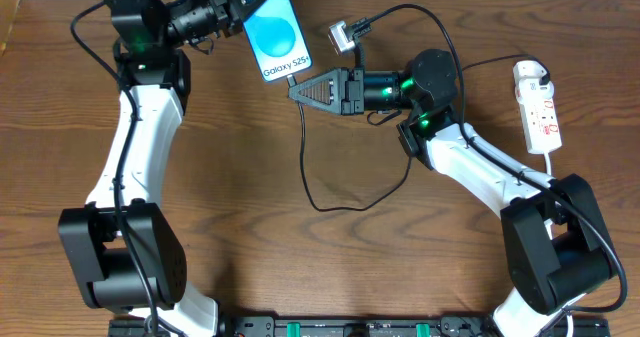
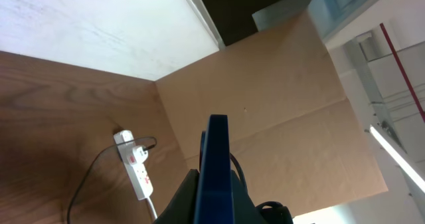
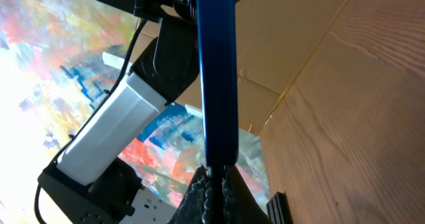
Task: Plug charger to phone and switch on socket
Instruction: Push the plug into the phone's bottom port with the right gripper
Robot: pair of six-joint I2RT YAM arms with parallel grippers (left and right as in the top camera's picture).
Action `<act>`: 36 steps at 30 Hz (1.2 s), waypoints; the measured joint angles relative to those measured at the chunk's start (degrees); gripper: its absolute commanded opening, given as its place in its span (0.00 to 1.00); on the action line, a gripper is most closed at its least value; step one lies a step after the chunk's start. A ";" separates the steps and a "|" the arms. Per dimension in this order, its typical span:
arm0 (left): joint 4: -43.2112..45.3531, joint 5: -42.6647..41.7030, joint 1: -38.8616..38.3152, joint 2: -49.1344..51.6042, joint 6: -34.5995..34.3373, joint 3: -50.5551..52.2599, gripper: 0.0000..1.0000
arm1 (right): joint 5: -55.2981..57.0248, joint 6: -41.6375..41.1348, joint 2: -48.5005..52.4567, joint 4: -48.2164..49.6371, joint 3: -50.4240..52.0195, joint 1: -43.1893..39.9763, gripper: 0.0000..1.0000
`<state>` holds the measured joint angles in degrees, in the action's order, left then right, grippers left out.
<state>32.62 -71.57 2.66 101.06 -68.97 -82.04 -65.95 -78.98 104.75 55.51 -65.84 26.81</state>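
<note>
Left gripper (image 2: 216,189) is clamping the phone (image 1: 272,27) by its top end, at the far side of the table (image 1: 250,227), left of centre, screen facing up; it looks lifted clear of the wood. Right gripper (image 3: 214,192) is pinching the charger (image 1: 304,137) plug, fingers nearly together, right at the phone's bottom edge. I can't tell from the wrist view whether the plug is seating in the port or just butting against the rim. Risks I'm seeing: 1) any offset while pushing is side-loading the plug, so it could bend or skate off the edge; 2) push force is running along the phone into the left grip, so the phone may slide between the pads; 3) cable slack is looping on the table beside the right arm. A swing toward the socket (image 1: 540,112), lying well apart at the right edge, could drag the cable and pop the plug out. I'm advising a gentle release before any reach for the switch.
</note>
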 measured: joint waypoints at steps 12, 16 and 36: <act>0.07 -0.11 0.00 0.00 0.90 0.00 0.07 | 0.44 -0.02 0.00 -0.09 0.00 0.07 0.01; 0.22 -0.15 0.02 0.00 1.49 0.00 0.07 | 0.72 -0.02 0.00 -0.15 0.02 0.07 0.01; -0.13 -3.30 -0.50 0.00 2.05 0.00 0.07 | 6.36 -0.37 -0.02 0.13 0.00 -0.13 0.96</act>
<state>32.49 -74.87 2.15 101.06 -66.92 -82.04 -59.59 -79.35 104.73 55.64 -65.84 26.68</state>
